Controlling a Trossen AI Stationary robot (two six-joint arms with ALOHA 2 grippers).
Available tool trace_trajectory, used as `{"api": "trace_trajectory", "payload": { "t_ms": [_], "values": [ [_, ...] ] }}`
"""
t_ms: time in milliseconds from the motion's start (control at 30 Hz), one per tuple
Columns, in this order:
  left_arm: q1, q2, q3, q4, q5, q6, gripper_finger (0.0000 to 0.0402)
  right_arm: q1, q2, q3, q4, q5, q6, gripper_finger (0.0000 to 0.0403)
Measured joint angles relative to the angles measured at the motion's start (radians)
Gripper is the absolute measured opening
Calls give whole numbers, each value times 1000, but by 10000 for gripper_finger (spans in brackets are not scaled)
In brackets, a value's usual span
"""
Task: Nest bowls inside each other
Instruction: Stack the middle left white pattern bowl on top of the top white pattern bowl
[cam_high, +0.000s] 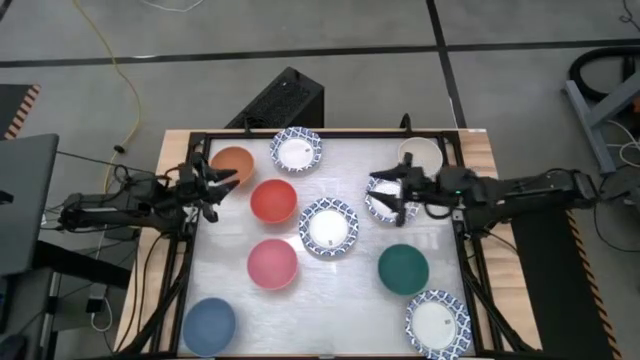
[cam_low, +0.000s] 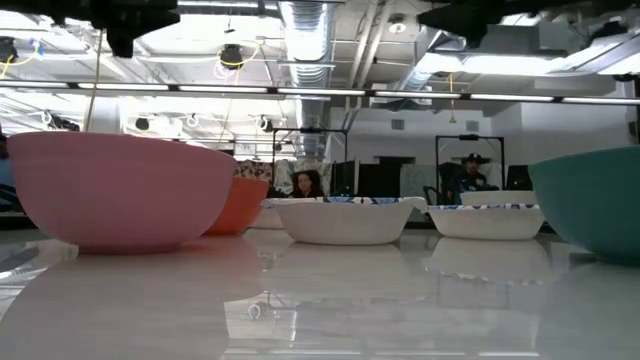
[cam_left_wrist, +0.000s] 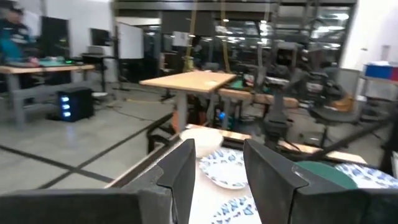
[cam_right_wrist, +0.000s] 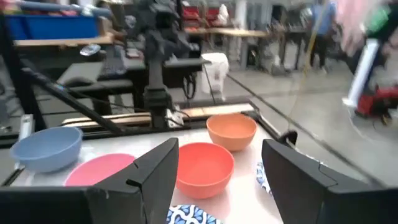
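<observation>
High view: ten bowls show on the white desk (cam_high: 330, 300), none nested. Along the far edge sit an orange bowl (cam_high: 232, 163), a blue-patterned bowl (cam_high: 296, 150) and a cream bowl (cam_high: 419, 155). Nearer the middle are a red bowl (cam_high: 273, 201), a second patterned bowl (cam_high: 328, 227) and a third patterned bowl (cam_high: 381, 199) just under the right arm's fingers. Closer to the near edge lie a pink bowl (cam_high: 272, 263), a dark green bowl (cam_high: 403, 269), a blue bowl (cam_high: 209, 325) at the near left corner and a fourth patterned bowl (cam_high: 437, 323) at the near right.

Left gripper (cam_high: 222, 183) hovers beside the orange bowl at the desk's left edge — its fingers stand apart and hold nothing, as the left wrist view shows with a clear gap between them. Right gripper (cam_high: 393, 192) hangs over the third patterned bowl near the cream one; in the right wrist view its fingers are spread wide and empty.

Low view: pink bowl (cam_low: 120, 190) looms at left, dark green bowl (cam_low: 590, 200) at right — two patterned bowls between them. People sit in the room behind.
</observation>
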Motion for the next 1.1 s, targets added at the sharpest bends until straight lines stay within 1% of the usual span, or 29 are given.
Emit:
{"api": "trace_trajectory", "payload": {
  "t_ms": [100, 167, 300, 400, 500, 600, 733, 867, 1100],
  "values": [
    [0, 15, 33, -17, -37, 4, 126, 0, 90, 91, -7, 30, 74, 255],
    [0, 18, 44, -40, -48, 5, 126, 0, 147, 160, -57, 31, 68, 255],
    [0, 21, 54, -103, -75, -4, 126, -2, 270, 298, -273, 36, 65, 255],
    [0, 21, 55, -172, -75, -41, 126, -30, 354, 395, -439, 43, 147, 255],
    [0, 21, 54, -226, -78, -68, 126, -60, 435, 456, -572, 47, 235, 255],
    [0, 21, 50, -247, -82, -71, 126, -91, 511, 482, -649, 42, 286, 255],
    [0, 21, 50, -277, -85, -83, 126, -140, 594, 491, -701, 29, 338, 255],
    [0, 21, 50, -310, -84, -82, 126, -190, 683, 491, -711, -47, 349, 255],
    [0, 21, 49, -344, -84, -83, 126, -257, 819, 491, -707, -119, 348, 255]
  ]
}}
